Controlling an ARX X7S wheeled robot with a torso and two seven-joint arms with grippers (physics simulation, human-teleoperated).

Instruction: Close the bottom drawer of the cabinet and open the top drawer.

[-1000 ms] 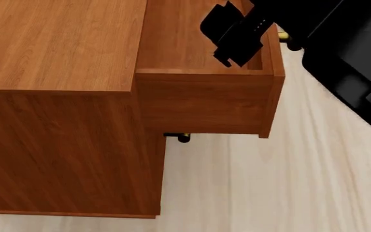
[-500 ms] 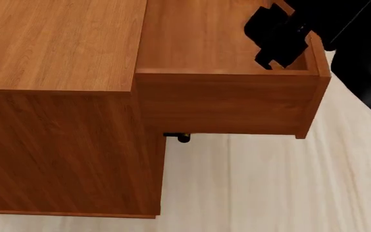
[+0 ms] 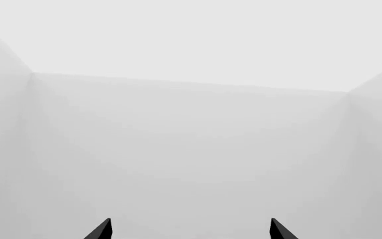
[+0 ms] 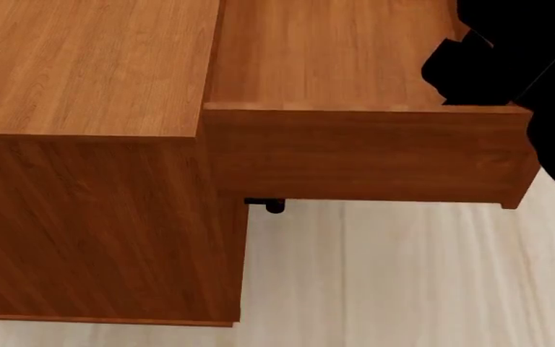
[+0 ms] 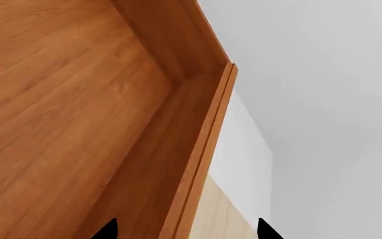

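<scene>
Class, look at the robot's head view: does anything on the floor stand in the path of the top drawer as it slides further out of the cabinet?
Nothing visible does. The top drawer juts out from the cabinet, with the right gripper at its front. The pale floor below it and beyond its front looks bare; the robot's own black arm hides the far right.

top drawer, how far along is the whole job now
Done, apparently: no bottom drawer juts from the cabinet below, so it looks shut. In hand: the top drawer stands well out, with the right hand straddling its front panel. Left: maybe a little more pull, then letting go. The left hand faces only blank wall.
</scene>
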